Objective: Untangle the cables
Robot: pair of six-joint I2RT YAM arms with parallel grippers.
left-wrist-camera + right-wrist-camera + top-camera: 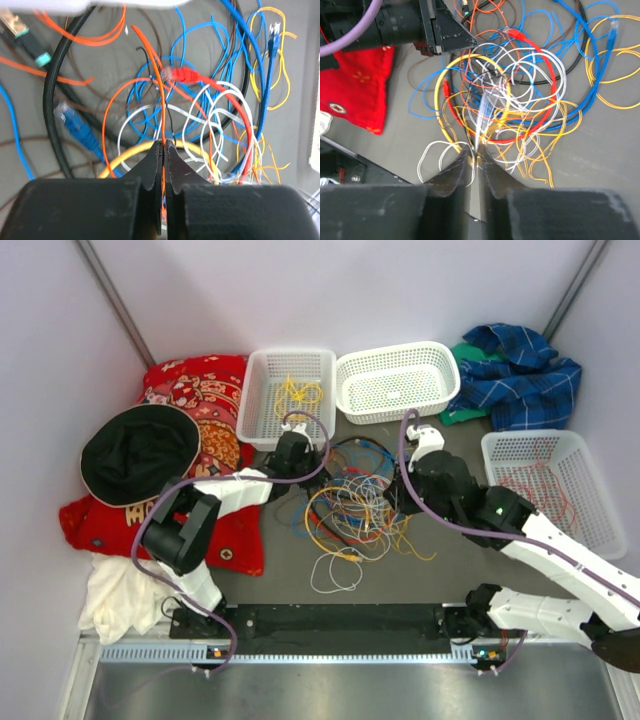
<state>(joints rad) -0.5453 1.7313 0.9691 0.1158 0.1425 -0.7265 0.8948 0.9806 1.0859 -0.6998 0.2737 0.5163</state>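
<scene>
The cables (355, 505) lie in a tangled heap of orange, blue, white, red, yellow and black loops in the middle of the table. My left gripper (312, 478) is at the heap's left edge. In the left wrist view it (163, 143) is shut on a thin orange wire (161, 100) that runs up past a red connector (182, 75). My right gripper (400, 502) is at the heap's right side. In the right wrist view it (476, 152) is slightly open at a thin white wire (485, 110) rising taut from the tangle. A white loop (335, 575) lies apart at the front.
A white basket (260, 390) holds a yellow wire (298, 395). A second basket (395, 408) is beside it, and a third (590, 512) with red wires is at the right. A red cloth (210, 390), a black hat (140, 450) and a white cloth (115, 595) are left. A blue plaid cloth (520, 375) is back right.
</scene>
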